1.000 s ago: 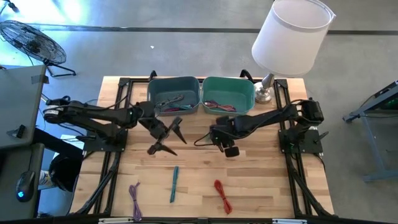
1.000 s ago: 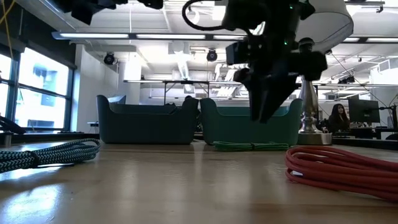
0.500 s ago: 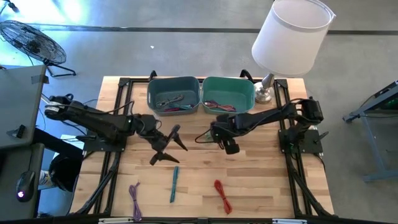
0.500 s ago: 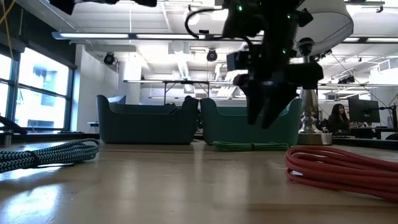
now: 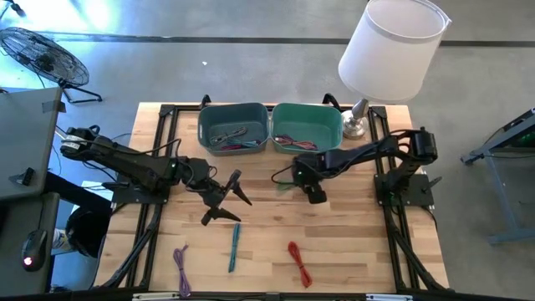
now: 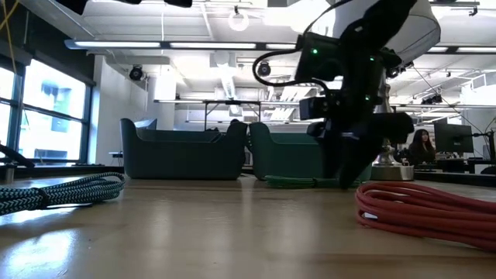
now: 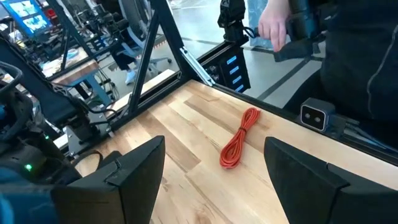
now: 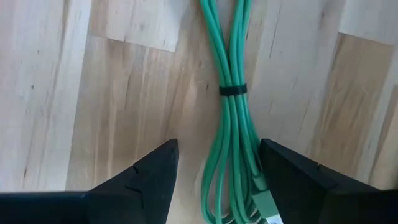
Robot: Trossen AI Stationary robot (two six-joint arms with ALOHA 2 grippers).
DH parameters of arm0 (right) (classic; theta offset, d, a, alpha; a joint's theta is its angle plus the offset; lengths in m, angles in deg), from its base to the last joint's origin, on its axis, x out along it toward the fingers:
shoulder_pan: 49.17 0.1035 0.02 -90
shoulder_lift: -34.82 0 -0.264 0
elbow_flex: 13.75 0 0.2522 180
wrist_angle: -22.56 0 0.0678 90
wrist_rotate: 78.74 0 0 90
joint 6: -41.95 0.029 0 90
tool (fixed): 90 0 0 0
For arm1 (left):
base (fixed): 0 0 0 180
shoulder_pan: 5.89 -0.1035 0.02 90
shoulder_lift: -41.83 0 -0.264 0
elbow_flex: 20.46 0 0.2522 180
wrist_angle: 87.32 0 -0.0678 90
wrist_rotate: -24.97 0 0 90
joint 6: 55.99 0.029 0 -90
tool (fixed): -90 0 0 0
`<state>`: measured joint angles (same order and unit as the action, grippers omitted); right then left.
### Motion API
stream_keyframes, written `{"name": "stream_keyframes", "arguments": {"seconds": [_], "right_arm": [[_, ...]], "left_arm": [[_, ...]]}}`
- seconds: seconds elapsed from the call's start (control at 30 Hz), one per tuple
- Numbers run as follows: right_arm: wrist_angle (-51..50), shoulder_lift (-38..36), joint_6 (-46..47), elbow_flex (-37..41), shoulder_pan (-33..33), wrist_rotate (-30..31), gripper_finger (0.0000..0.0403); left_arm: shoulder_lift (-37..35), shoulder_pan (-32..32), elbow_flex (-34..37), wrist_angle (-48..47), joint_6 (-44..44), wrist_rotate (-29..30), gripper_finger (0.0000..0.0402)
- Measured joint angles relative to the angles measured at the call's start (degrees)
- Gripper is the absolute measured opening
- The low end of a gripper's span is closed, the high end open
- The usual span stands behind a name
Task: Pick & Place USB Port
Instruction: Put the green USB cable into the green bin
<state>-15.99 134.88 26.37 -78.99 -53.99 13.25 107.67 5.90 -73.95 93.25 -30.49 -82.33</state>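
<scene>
Right gripper (image 5: pixel 311 189) hangs spread wide over a green cable (image 8: pixel 231 134), holding nothing; my wrist camera shows the bundle lying flat on the table (image 5: pixel 351 242) between the two dark fingers (image 8: pixel 140 180), a black tie around its middle. I judge I'm lining up for a pick: the next move calls for coming straight down so the fingers pass either side of the bundle near that tie, closing, then carrying it to the green bin (image 5: pixel 308 127) just behind. Left gripper (image 5: pixel 224 196) waits unclenched and empty above the board near the teal cable (image 5: pixel 235 246), with the red cable (image 5: pixel 299 262) and purple cable (image 5: pixel 181 261) near the front edge. Against a second back, my right arm has shifted toward the bins and dropped closer to the wood, and its jaws have widened; the left arm has swung forward, away from the grey bin (image 5: pixel 233 128).
</scene>
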Motion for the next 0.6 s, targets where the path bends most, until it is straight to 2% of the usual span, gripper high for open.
{"name": "stream_keyframes", "arguments": {"seconds": [0.1, 0.17, 0.37, 0.5, 0.6], "right_arm": [[1.2, 0.0, -0.1, 1.5, -0.3, 0.0, 0.0207], [1.5, -0.1, -0.1, 1.9, -0.3, 0.0, 0.0181], [2.1, 0.1, 0.5, 2.1, 1.6, 2.0, 0.0028], [1.9, 0.3, 1.1, 1.8, 5.2, 6.1, 0.0017], [-1.5, 0.2, 2.0, 0.4, 8.8, 11.6, 0.0007]], "left_arm": [[0.0, 0.0, 0.0, -0.3, -0.2, 0.2, 0.0268], [0.0, 0.0, 0.0, -0.8, -0.2, 1.7, 0.0268], [0.0, -0.1, 0.0, -1.3, -1.2, 7.5, 0.0268], [0.0, -0.1, 0.0, -2.0, -3.1, 10.5, 0.0268], [0.0, -0.1, 0.0, -3.4, -2.9, 10.5, 0.0268]]}}
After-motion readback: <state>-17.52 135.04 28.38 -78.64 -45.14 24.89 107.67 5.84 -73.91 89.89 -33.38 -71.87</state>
